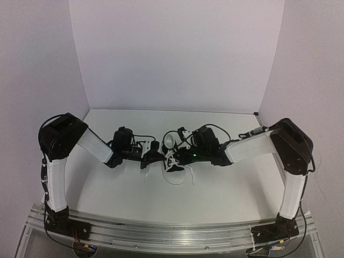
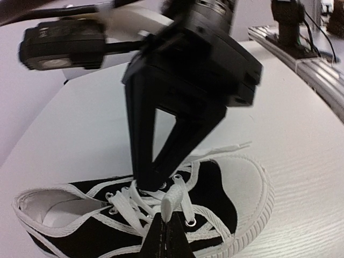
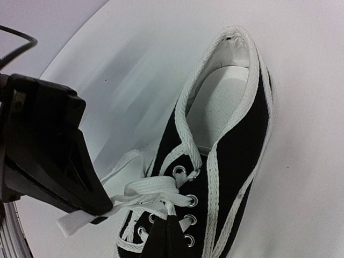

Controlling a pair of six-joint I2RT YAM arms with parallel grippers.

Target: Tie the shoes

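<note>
The shoe (image 1: 173, 167) is a small black canvas sneaker with a white toe cap (image 2: 244, 180), lying mid-table with its toe toward the arms. My left gripper (image 2: 164, 217) is shut on a folded bight of white lace (image 2: 173, 200) over the eyelets. My right gripper (image 3: 167, 217) is shut on the crossed laces (image 3: 156, 188) at the tongue. In the left wrist view the right gripper (image 2: 150, 181) comes down from above, its tips closed right beside mine. The left gripper (image 3: 99, 207) appears at the left of the right wrist view, with a lace end (image 3: 72, 223) sticking out below it.
Both arms reach inward from the sides and meet over the shoe. Loose lace ends (image 1: 145, 177) trail on the white table beside the sole. An aluminium rail (image 1: 172, 231) runs along the near edge. White walls close the back and sides.
</note>
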